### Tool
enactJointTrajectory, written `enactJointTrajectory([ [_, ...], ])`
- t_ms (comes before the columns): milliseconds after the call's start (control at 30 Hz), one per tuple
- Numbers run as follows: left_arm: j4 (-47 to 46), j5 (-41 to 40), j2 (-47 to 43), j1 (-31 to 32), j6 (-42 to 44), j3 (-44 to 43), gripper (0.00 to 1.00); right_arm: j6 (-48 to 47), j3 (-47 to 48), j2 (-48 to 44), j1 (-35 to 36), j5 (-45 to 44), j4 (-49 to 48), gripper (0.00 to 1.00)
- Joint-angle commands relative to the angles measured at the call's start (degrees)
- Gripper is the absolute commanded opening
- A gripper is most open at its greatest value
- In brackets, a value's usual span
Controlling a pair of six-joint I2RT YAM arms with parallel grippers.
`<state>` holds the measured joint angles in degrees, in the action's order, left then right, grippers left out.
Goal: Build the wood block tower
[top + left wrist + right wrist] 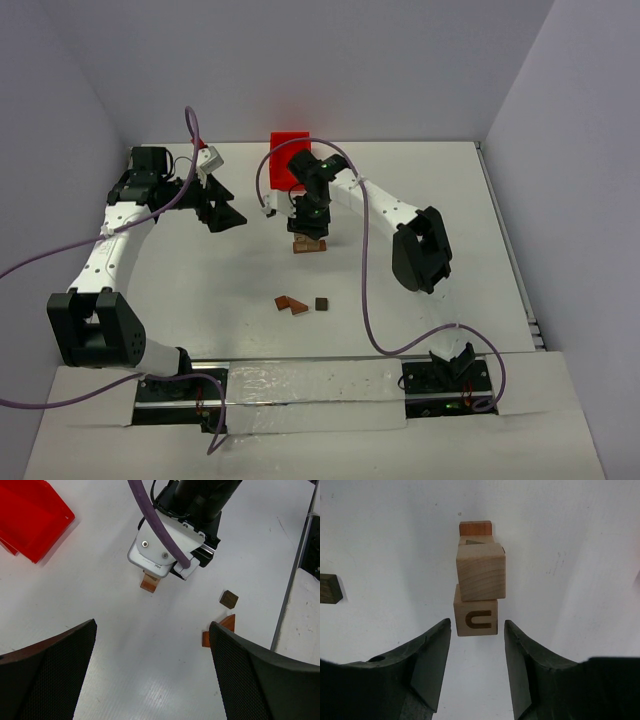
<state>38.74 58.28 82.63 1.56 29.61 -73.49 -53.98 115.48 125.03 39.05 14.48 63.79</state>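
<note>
Wood block tower (481, 572) inside part-open right tool (477, 628)

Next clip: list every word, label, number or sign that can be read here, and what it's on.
"C", possibly a sideways U: dark print on the nearest tan block in the right wrist view.
Dark triangle, no letters: on a tan block behind it.
Small print on the white wrist housing, left wrist view: too small to read.

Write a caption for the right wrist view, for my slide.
Right gripper, jaws apart, over the wood block tower; its nearest tan block bears a U mark.
</note>
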Motion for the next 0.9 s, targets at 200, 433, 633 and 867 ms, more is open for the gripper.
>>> enactJointTrajectory([
  [200, -8.7, -1.2, 0.7, 0.3, -6.1, 2.8, 0.98, 1.6, 1.5, -2.2, 0.1, 0.7, -0.1, 0.82],
  [433, -23.7, -6.5, 1.3, 0.3, -19.6, 8.8, 0.96, 2.9, -2.0, -9.5, -1.2, 1.4, -1.9, 0.91],
  [633, -34.1, -18.9, 3.5, 1.8, -27.1, 13.6, 0.99, 9.2, -10.1, -17.4, -5.7, 4.4, -8.3, 0.99],
  [867, -38.0, -29.0, 8.2, 8.7, -30.8, 17.2, 0.99, 23.5, -23.3, -23.6, -13.1, 7.8, -21.1, 1.0],
])
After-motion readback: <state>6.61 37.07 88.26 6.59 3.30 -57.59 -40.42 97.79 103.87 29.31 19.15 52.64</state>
